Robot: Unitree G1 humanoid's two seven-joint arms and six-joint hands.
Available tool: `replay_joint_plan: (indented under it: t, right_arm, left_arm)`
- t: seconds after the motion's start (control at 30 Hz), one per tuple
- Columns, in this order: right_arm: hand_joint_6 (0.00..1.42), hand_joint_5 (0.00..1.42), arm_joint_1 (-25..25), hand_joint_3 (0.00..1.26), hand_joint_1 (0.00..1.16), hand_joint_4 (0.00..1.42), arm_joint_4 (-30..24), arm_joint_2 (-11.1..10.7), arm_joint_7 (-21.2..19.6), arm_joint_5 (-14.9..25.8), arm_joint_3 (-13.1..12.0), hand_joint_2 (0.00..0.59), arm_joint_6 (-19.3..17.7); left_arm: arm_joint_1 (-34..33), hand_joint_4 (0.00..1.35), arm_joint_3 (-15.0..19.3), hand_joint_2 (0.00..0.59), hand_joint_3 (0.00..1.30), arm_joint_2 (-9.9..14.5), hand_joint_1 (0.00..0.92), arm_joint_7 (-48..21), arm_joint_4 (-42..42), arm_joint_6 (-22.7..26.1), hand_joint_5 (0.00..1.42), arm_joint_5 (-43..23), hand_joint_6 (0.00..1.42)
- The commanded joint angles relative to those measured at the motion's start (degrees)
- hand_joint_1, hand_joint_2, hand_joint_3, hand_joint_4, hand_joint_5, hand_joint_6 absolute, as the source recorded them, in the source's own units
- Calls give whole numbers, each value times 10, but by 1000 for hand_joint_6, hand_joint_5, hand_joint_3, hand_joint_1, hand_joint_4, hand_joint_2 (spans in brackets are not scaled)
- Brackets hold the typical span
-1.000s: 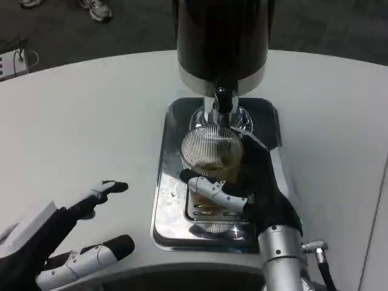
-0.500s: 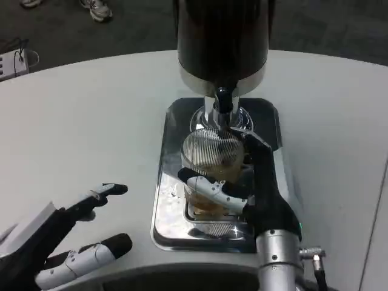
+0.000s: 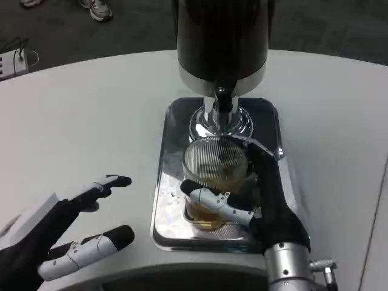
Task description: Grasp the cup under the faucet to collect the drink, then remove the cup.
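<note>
My right hand [image 3: 251,197] grips the ribbed cup [image 3: 213,176] of amber drink, at 6 o'clock from the faucet [image 3: 221,103], over the steel drip tray [image 3: 167,182]. My left hand [image 3: 57,233] hovers empty, fingers spread, above the worktop [image 3: 91,115] at 8 o'clock.

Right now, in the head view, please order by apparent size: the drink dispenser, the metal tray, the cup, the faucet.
1. metal tray, largest.
2. drink dispenser, cut off by the picture's top edge.
3. cup, held by the right hand.
4. faucet, smallest.
</note>
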Motion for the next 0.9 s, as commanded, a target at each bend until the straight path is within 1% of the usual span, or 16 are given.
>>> replay_joint_plan:
  t: [0.03, 0.2, 0.3, 0.43, 0.57, 0.73, 0.8, 0.9]
  right_arm:
    - [1411, 1351, 32, 1008, 909, 1227, -54, 2, 37, 5, 19, 267, -2]
    - [1421, 1365, 68, 1030, 909, 1236, -100, -1, 70, 6, 32, 267, 1]
    - [1423, 1369, 92, 1032, 909, 1238, -127, -4, 83, 8, 38, 267, -1]
    - [1424, 1370, 122, 1032, 909, 1238, -167, -9, 98, 8, 41, 267, 0]
    - [1424, 1379, 147, 1038, 909, 1248, -209, -15, 116, 11, 38, 267, 5]
    - [1424, 1398, 185, 1065, 920, 1264, -289, -43, 153, 17, 22, 270, 6]
    - [1424, 1410, 209, 1073, 922, 1277, -334, -61, 175, 26, 6, 270, 8]
    - [1424, 1424, 231, 1081, 923, 1291, -380, -78, 202, 38, -12, 270, 13]
  left_arm:
    - [-3, 86, -1, 34, 200, 7, 0, 1, 12, -12, 135, -3, 212]
    - [-7, 86, -2, 36, 200, 5, 0, 2, 16, -17, 135, -3, 212]
    - [-9, 86, -4, 38, 200, 3, 0, 4, 15, -18, 135, -2, 212]
    - [-9, 86, -7, 40, 201, 0, 0, 6, 8, -18, 135, 0, 212]
    - [-9, 83, -11, 40, 199, -1, 0, 7, 1, -18, 130, 5, 212]
    - [-2, 51, -15, 40, 179, 3, 0, 8, -28, -21, 103, 24, 195]
    - [4, 33, -15, 39, 171, 4, 0, 7, -42, -22, 93, 33, 175]
    - [15, 5, -16, 48, 153, 5, 0, 5, -63, -25, 68, 43, 143]
